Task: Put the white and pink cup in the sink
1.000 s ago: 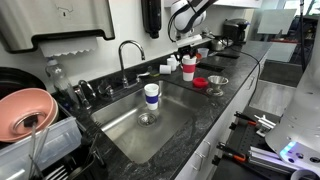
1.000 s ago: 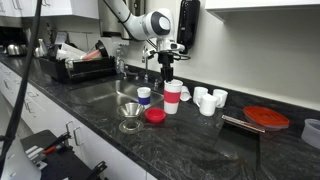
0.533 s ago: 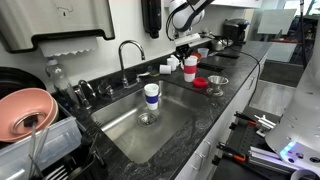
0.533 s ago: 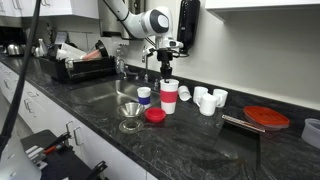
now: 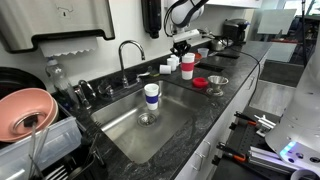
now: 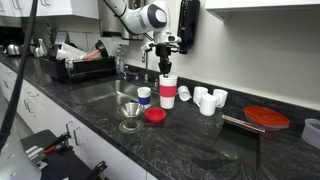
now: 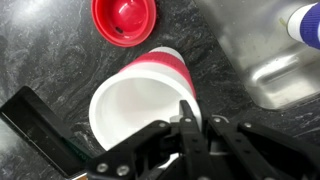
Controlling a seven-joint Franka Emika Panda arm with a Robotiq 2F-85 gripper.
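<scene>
My gripper point(image 7: 188, 116) is shut on the rim of the white and pink cup point(image 7: 150, 92), one finger inside the wall and one outside. In both exterior views the cup point(image 6: 168, 91) point(image 5: 187, 66) hangs upright under the gripper point(image 6: 165, 70) point(image 5: 184, 50), its base seemingly just off the dark counter. The steel sink point(image 5: 150, 135) point(image 6: 95, 92) lies a short way to one side. In the wrist view its corner point(image 7: 268, 55) shows at the upper right.
A blue-banded cup point(image 5: 151, 96) point(image 6: 144, 96) stands in the sink near the drain. A red lid point(image 6: 155, 115) point(image 7: 124, 20), a metal funnel point(image 6: 130, 110) and small white cups point(image 6: 205, 98) sit around the held cup. The faucet point(image 5: 128, 55) arches behind the basin.
The jaws closed on the cup's rim. The cup has since risen slightly and shifted a little toward the sink.
</scene>
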